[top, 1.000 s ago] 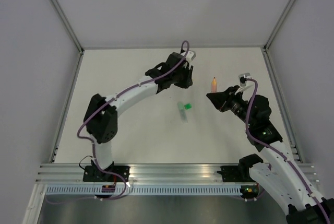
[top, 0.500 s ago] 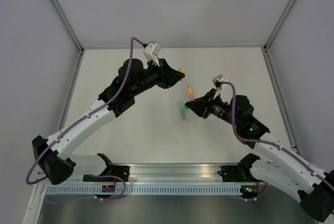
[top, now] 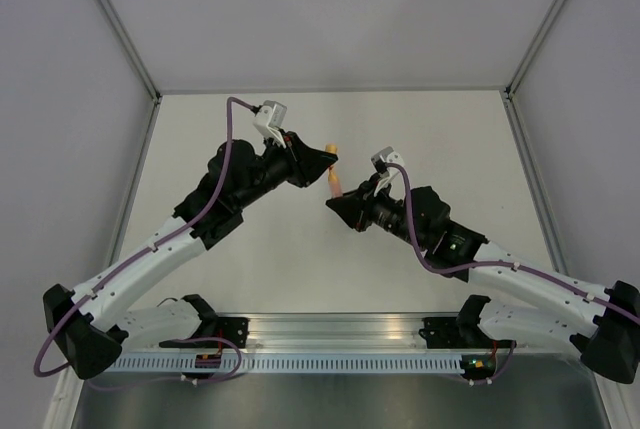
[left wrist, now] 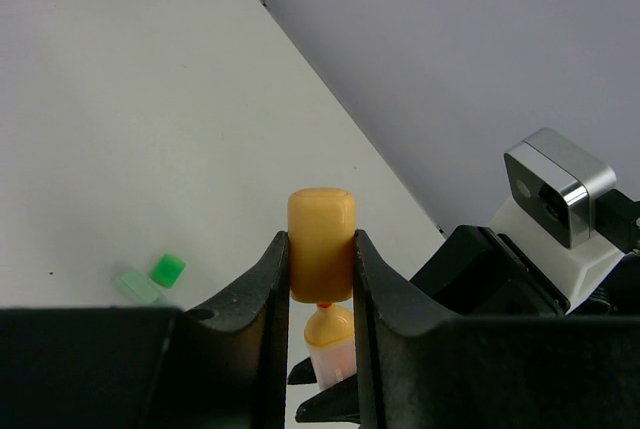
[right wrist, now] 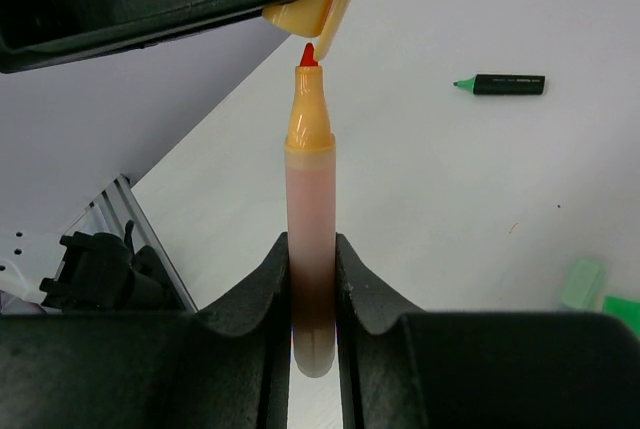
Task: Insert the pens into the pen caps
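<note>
My left gripper is shut on the orange pen cap, held above the table; the cap also shows in the top view. My right gripper is shut on the orange pen, its red tip pointing at the cap's open mouth and right at its edge. The pen's tip shows just under the cap in the left wrist view. A black pen with a green end, a pale green pen and a green cap lie on the table.
The white table is walled at the back and both sides. The pale green pen and green cap lie close together under the right arm, hidden in the top view. An aluminium rail runs along the near edge.
Both arms have swung left and towards each other. The orange pen and the orange cap, apart one second ago, now meet tip to mouth above the table.
</note>
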Robot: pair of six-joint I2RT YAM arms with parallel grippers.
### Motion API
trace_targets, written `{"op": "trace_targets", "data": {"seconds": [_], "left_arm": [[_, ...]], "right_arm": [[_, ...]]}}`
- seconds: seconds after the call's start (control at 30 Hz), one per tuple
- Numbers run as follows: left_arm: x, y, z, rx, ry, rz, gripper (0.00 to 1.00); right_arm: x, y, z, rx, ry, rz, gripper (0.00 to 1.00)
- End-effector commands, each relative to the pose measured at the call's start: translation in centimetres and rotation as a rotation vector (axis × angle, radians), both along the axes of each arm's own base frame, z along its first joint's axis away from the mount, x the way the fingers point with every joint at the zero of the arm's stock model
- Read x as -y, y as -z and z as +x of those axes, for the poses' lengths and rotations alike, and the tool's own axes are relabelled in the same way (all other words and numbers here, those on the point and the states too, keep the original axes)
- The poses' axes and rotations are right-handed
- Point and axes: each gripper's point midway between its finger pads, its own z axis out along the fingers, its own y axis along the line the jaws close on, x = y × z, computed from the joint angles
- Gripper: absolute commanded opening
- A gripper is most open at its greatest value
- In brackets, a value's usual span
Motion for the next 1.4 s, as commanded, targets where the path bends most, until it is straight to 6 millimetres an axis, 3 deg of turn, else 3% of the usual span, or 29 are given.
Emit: {"op": "trace_targets", "data": {"seconds": [0.0,0.4,1.0,1.13,1.37], "left_arm": [[-0.6,-1.9,0.1,0.038,-0.03,-0.07,0.02],[0.1,-0.2,-0.3,0.029,0.01,-0.087,0.02],[0.3,1.0,-0.1,0.008,0.004,-0.104,0.02],[0.0,1.4,-0.1,0.014,-0.004,-0.083,0.02],[-0.3,2.1,0.1,0.023,-0.021,-0.065,0.02]], "right_arm": [[0.5,-3.6,1.3,0.083,0.088,0.083,0.0],[1.2,-5.6,2.6,0.099,0.172,0.144,0.0],[-0.1,-4.9,3.9,0.048,0.199,0.18,0.0],[0.5,-4.7,4.2,0.05,0.236,0.183,0.0],[0.9,-6.0,4.1,0.062,0.244,0.213,0.0]]}}
